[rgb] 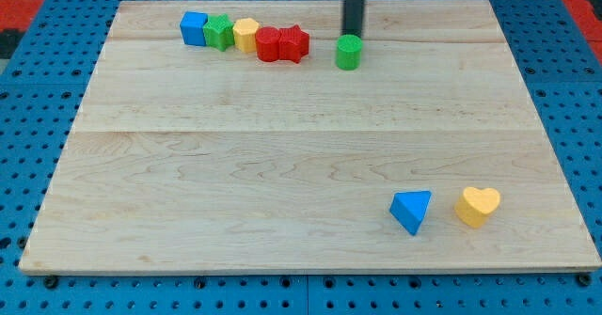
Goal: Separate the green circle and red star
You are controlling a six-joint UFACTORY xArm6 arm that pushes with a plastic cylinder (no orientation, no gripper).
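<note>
The green circle (349, 52) stands near the board's top edge, right of centre. The red star (294, 43) lies to its left with a small gap of bare wood between them. The star touches a red round block (269, 44) on its left. My tip (353, 35) comes down just behind the green circle, at its top edge, touching or nearly touching it.
A row at the top left holds a blue cube (194, 27), a green star-like block (219, 32) and a yellow block (245, 35). A blue triangle (412, 210) and a yellow heart (478, 205) lie at the bottom right. The wooden board (282, 165) sits on a blue pegboard.
</note>
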